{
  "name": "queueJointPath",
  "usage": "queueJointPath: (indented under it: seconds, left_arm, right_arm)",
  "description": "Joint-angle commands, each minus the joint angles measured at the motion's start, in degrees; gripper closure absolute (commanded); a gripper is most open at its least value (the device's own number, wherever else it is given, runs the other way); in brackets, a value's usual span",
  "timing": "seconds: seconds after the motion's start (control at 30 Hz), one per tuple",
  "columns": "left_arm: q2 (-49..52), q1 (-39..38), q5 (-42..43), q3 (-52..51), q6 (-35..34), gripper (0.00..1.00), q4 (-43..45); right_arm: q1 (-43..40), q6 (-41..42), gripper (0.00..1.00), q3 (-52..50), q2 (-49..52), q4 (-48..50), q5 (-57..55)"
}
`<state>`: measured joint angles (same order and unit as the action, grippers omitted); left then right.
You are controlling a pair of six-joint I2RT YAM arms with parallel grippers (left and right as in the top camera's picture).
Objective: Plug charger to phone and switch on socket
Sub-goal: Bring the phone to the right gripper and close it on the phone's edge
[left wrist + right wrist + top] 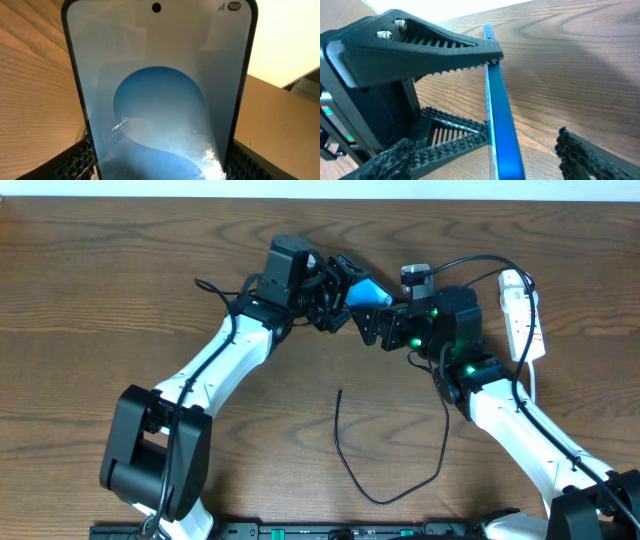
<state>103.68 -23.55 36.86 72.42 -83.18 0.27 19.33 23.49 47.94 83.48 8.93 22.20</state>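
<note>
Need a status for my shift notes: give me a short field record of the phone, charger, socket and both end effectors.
phone: held up off the table, screen lit
left end effector: shut on the phone
right end effector: open, fingers either side of the phone's edge
charger: cable loose on the table, plug tip free, not in the phone
socket: white strip lying at the table's right side; switch state unreadable

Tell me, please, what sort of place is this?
Probably a robotics workbench, in a laboratory or similar. A left arm and a right arm are mounted at one edge of a wood-grain table, which carries a white power strip and a loose black cable; the left gripper holds a phone.
</note>
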Motion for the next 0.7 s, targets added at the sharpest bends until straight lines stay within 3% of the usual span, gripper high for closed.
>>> queueJointPath:
  seconds: [0.0, 0.1, 0.67]
  left_arm:
    - [-1.46, -0.66, -0.33, 0.28, -1.2, 0.93, 1.01]
    - [-1.46, -0.83, -0.33, 0.28, -1.2, 0.93, 1.64]
    - [-1.46, -1.44, -0.46, 0.28, -1.18, 0.92, 1.62]
  right_arm:
    - [0.33, 1.79, 0.14, 1.11, 0.11, 0.26, -0.87]
    - [0.52, 1.79, 0.17, 1.11, 0.11, 0.26, -0.9]
    - [0.66, 1.73, 0.55, 1.11, 0.13, -0.76, -1.14]
